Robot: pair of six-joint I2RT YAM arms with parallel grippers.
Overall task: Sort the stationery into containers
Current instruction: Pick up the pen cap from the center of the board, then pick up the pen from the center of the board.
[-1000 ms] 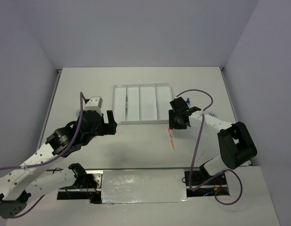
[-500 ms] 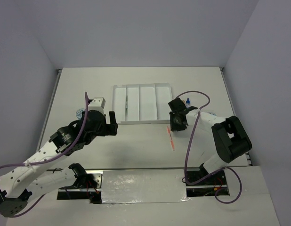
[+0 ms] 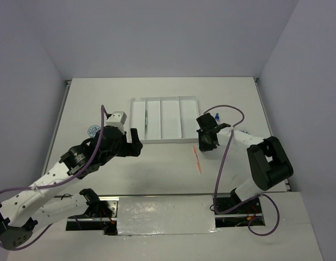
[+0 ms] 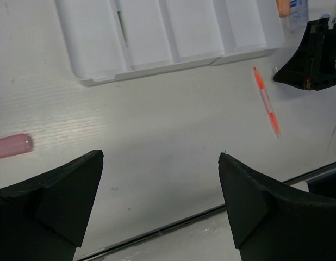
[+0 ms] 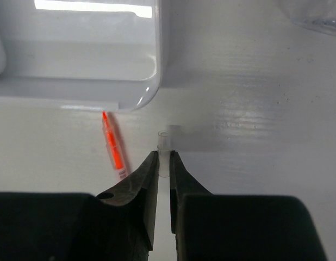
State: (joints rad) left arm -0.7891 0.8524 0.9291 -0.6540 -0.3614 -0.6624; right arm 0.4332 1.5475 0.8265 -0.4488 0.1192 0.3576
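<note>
right fingers (image 5: pixel 148 185) pinched near-shut on thin clear piece (image 5: pixel 163 142) – maybe cap, blurry – on bench (image 5: pixel 244 114) beside tray (image 5: pixel 75 87) corner; orange pen (image 5: pixel 113 149) near. tip-only grip could slip – piece rolls off. left fingers (image 4: pixel 54 190) wide open, empty.

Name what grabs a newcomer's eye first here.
The right gripper pinches a thin clear tube-like piece just off the corner of the flat white plastic tray. Beside it a slim orange pen lies loose on the table. The left gripper hangs wide open.

Orange pen (image 3: pixel 197 160) flat, near white tray (image 3: pixel 157 141)
</note>
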